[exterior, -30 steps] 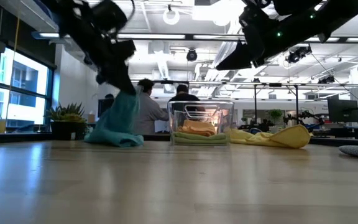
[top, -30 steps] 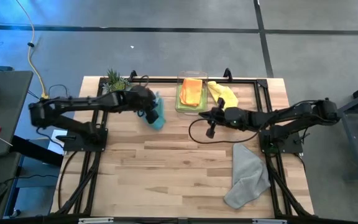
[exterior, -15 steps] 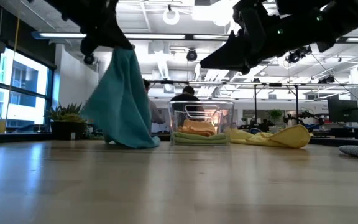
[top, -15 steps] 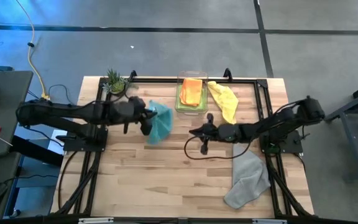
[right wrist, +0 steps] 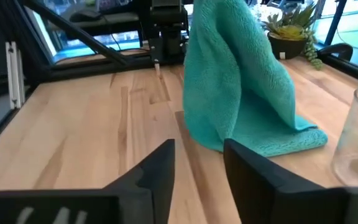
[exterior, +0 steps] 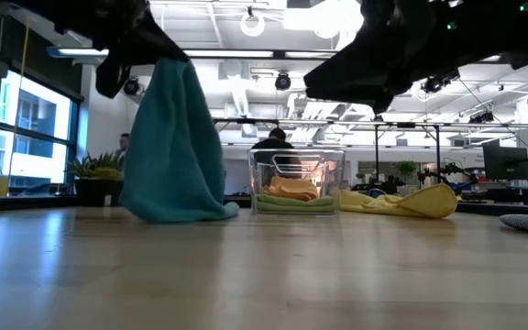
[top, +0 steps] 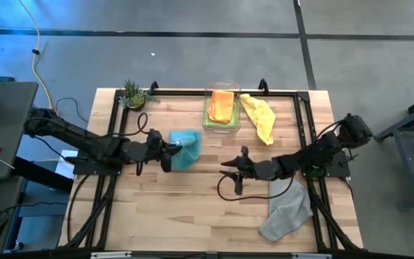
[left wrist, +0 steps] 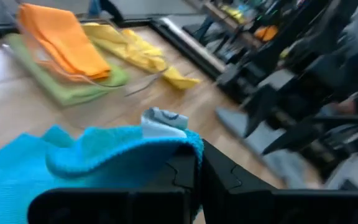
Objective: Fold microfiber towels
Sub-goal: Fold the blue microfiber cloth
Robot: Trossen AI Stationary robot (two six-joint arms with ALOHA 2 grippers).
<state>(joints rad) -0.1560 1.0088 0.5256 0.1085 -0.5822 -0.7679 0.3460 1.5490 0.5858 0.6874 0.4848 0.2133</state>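
High view: left gripper point(top: 169, 149) is pinching the teal towel point(top: 185, 148) by its upper edge, lifting it so the cloth is draping down, its lower end resting on the table point(top: 192, 208). Right gripper point(top: 231, 165) is hovering empty near table centre, fingers point(right wrist: 157, 167) spread apart, well right of the towel. Grey towel point(top: 286, 204) is lying beside the right arm.

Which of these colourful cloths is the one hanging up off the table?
The teal blue towel. The left gripper is shut on its top edge, so it hangs with only its bottom touching the wood. The yellow towel and grey towel lie flat.
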